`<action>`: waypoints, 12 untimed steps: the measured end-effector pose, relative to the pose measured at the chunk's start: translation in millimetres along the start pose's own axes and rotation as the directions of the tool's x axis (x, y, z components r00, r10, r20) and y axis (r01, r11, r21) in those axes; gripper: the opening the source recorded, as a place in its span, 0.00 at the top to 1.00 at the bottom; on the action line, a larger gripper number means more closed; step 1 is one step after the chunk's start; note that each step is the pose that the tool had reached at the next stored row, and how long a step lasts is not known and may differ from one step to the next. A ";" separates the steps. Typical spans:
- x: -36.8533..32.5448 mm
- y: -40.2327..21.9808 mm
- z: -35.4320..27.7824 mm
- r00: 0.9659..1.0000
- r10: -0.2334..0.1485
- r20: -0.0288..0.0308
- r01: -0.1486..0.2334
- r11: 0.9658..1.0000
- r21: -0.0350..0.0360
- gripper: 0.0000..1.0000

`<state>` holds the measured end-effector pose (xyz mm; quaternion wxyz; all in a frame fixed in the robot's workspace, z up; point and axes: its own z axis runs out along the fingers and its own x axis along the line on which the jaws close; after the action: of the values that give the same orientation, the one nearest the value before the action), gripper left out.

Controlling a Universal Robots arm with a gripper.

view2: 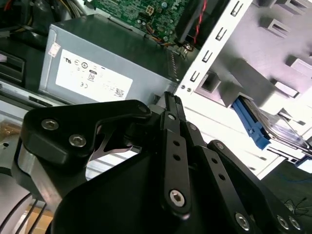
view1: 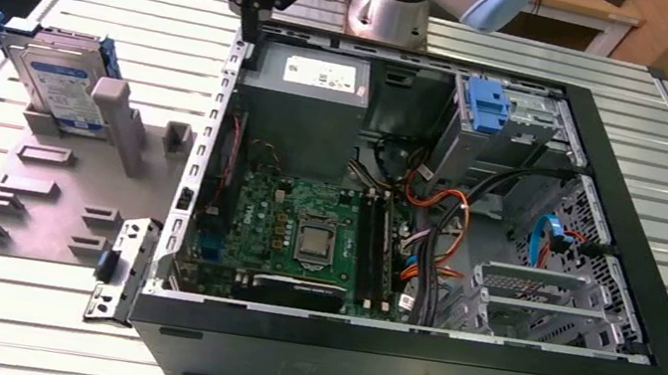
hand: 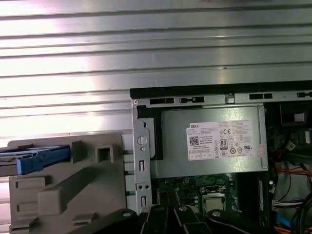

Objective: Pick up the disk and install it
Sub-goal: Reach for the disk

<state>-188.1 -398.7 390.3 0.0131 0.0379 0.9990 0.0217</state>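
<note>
I saw the claw (view1: 250, 25) closed and empty above the computer case (view1: 412, 373) edge, by the power supply (view1: 310, 83). The disk (view1: 60, 84) stood upright in the grey holder (view1: 50, 203) on the counter (view1: 3, 326), well apart.

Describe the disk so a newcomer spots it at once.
Find the open black computer case; at the exterior view's left of it lies a grey fixture plate. The disk stands on edge at that plate's far end: silver-grey, white-and-blue label, blue rails, unlike the plain grey blocks around it.
</note>
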 end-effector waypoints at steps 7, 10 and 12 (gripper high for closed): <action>15.5 -1.1 0.5 1.000 0.000 0.000 0.000 1.000 0.000 0.89; 21.3 -1.5 0.8 1.000 0.000 0.000 0.000 1.000 0.000 0.89; 24.5 -1.8 1.0 1.000 0.000 0.000 0.000 1.000 0.000 0.89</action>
<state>-212.7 -398.6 388.6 0.0131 0.0379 0.9990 0.0217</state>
